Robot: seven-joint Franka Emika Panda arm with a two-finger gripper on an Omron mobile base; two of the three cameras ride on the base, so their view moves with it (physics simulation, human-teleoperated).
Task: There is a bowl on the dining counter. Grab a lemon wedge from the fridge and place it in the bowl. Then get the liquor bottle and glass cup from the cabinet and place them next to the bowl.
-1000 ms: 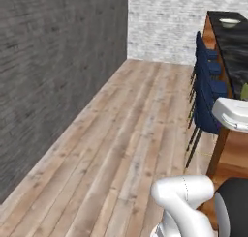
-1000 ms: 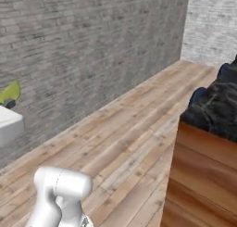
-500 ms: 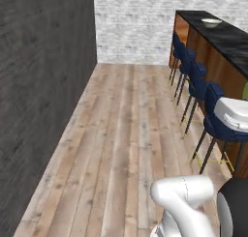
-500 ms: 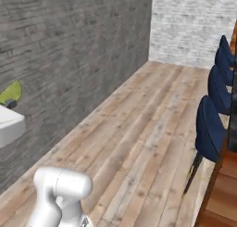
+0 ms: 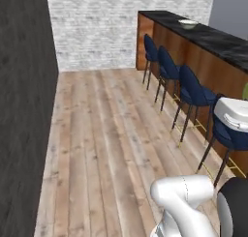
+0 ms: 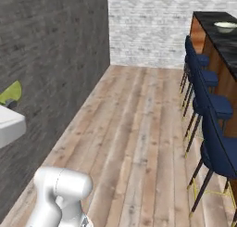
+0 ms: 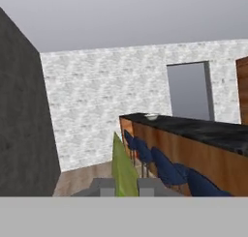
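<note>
Between the two dark fingertips of the tool (image 7: 125, 187), seen from the hand camera, a yellow-green lemon wedge (image 7: 123, 169) stands upright, pinched at its base. Beyond it runs the long dining counter (image 7: 203, 134), black marble over reddish-brown wood, with navy stools (image 5: 193, 93) lined along its near side. A pale bowl (image 5: 187, 23) sits on the counter's far end (small and distant from the base cameras), well apart from the wedge. Pale plank floor (image 5: 111, 134) stretches between a dark brick wall (image 6: 51, 59) and the stools.
</note>
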